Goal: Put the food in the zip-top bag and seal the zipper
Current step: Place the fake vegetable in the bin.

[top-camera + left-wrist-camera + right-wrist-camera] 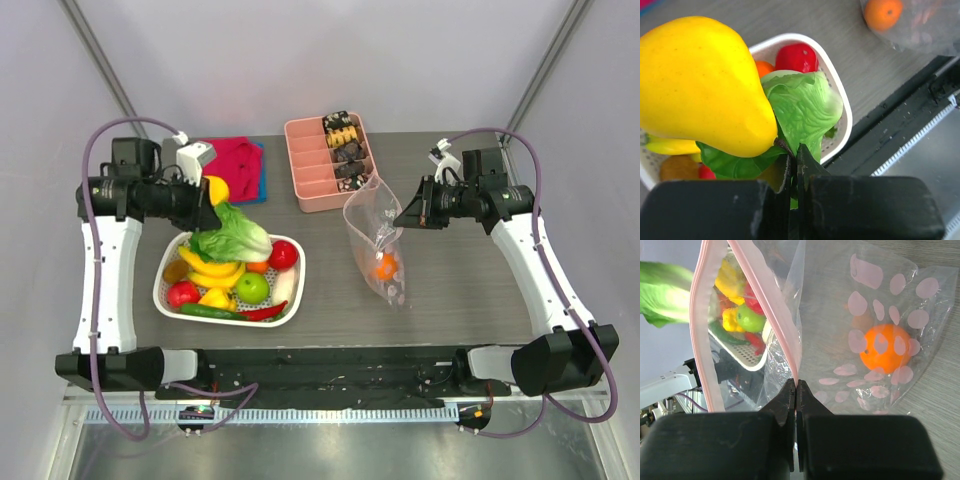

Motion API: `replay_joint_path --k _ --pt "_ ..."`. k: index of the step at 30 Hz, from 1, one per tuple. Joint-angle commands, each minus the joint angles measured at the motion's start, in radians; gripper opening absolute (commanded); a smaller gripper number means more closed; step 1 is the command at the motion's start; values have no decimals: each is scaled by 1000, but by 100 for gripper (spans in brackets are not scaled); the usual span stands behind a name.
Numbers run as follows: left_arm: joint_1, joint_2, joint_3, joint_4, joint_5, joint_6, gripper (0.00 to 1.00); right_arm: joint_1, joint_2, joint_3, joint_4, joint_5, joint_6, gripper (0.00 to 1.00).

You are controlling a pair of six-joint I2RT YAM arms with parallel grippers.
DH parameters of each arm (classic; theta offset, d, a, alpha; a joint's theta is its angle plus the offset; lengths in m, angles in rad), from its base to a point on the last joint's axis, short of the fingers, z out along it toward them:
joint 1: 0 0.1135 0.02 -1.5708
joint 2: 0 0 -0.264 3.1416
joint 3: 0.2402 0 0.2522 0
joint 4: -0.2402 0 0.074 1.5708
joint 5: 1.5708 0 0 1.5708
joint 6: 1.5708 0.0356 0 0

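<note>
left claw [794, 161] clamped on lettuce [802, 105] leaves, above basket [297, 262] | right claw [796, 389] pinching zipper [702, 340], zip-top bag [378, 250] mouth raised off worktop [480, 290], orange [885, 352] inside | risk: your wide leaf may snag the narrow mouth and pull the zipper from that thin pinch
</note>
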Motion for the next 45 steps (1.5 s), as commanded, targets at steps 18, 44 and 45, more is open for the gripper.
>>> replay_joint_path --k 18,44,45 --pt "105 194 -272 -102 -15 -49 0 6 -7 4 4 9 -23 1" --pt "42 263 -290 -91 -44 -2 97 4 2 3 7 10 -26 1" --pt "30 264 -289 -90 -32 -6 95 4 0 3 7 12 -27 1"
